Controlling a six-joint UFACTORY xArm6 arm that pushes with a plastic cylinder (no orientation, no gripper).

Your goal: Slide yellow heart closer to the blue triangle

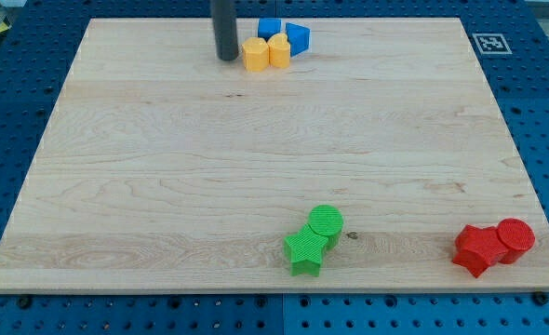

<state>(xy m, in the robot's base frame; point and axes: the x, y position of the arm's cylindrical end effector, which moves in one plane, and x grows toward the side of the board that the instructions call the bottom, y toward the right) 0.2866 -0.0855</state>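
Four blocks cluster at the view's top on your wooden board (pixel 163 167): the yellow heart (pixel 279 49) touches a yellow hexagon-like block (pixel 255 55) on its left, with the blue triangle (pixel 297 35) just beside its upper right and a blue cube (pixel 269 29) behind. My tip (pixel 227 58) stands just left of the yellow pair. There are no jaws; the arm ends in a rod. Near the bottom you see a green cylinder (pixel 327 222) touching a green star (pixel 305 250), and a red cylinder (pixel 515 235) touching a red star-like block (pixel 479 248).

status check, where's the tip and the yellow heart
My tip at the view's top, just left of the yellow cluster. Yellow heart close beside the blue triangle. Yellow block sits between tip and heart.
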